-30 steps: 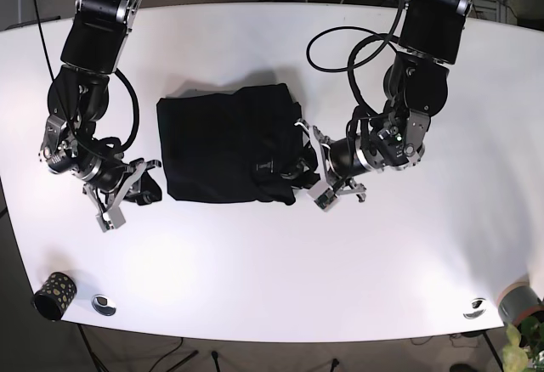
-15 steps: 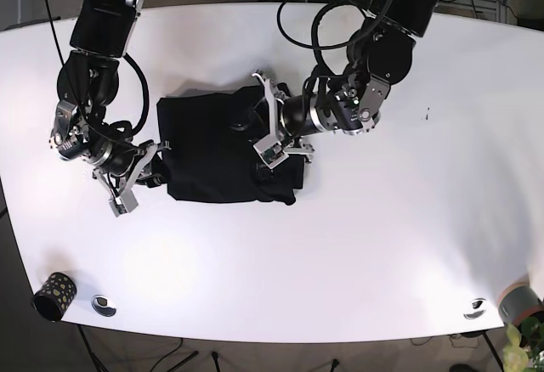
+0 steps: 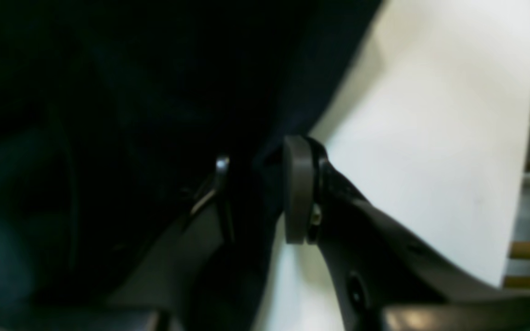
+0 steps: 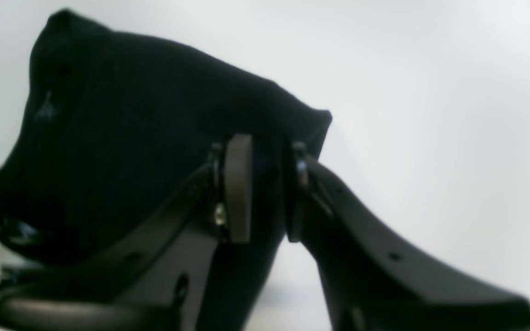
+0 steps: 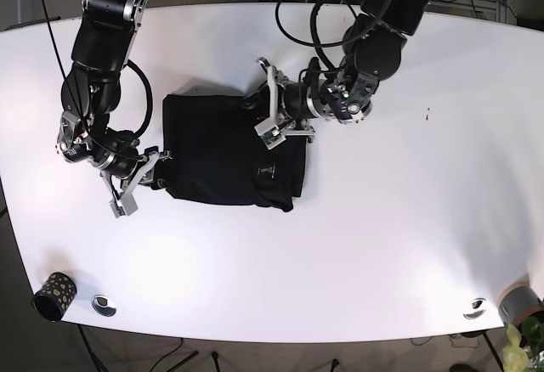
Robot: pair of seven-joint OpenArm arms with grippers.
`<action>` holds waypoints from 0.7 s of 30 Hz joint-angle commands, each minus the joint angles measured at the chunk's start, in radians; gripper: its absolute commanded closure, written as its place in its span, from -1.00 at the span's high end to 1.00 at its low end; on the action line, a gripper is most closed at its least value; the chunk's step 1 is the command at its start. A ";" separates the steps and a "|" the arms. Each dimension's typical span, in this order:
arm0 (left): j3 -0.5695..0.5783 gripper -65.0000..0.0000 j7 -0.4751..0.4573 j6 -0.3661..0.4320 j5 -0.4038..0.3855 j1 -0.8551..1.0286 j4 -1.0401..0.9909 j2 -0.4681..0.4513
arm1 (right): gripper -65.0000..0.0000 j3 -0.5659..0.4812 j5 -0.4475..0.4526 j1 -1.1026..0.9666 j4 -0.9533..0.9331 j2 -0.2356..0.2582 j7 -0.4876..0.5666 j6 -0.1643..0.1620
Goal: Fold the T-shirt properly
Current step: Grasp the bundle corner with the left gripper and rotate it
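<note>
The black T-shirt lies partly folded on the white table, with a small label near its right side. My left gripper is at the shirt's upper right edge. In the left wrist view this gripper is shut on dark shirt cloth between its pads. My right gripper is at the shirt's lower left corner. In the right wrist view this gripper is shut on a fold of the shirt, which rises a little off the table.
A dark patterned cup and a small round cap sit near the front left edge. A metal disc and a grey plant pot sit at the front right. Cables hang at the back.
My left gripper moved from the shirt's lower right side up to its upper right edge. My right gripper stayed at the lower left corner and came down a little.
</note>
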 commanded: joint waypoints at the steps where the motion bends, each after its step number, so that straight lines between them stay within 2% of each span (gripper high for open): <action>1: -0.018 -0.60 0.006 0.005 0.010 -0.018 0.009 -0.045 | -0.68 0.003 0.020 0.021 0.026 0.017 0.016 0.010; 8: -0.086 -0.60 0.006 0.000 0.004 -0.042 0.016 -0.157 | -0.67 0.002 0.020 -0.024 0.138 0.011 0.013 0.010; 11: -0.137 -0.61 0.006 -0.044 0.004 -0.042 0.089 -0.174 | -0.68 -0.047 0.021 -0.024 0.160 0.011 -0.016 0.010; 16: -0.215 -0.60 0.009 -0.081 0.007 0.016 0.253 -0.168 | -0.68 -0.104 0.021 -0.037 0.235 -0.008 -0.042 0.010; 21: -0.210 -0.60 0.010 -0.081 0.013 0.036 0.309 -0.103 | -0.68 -0.115 0.021 -0.083 0.345 -0.046 -0.087 0.010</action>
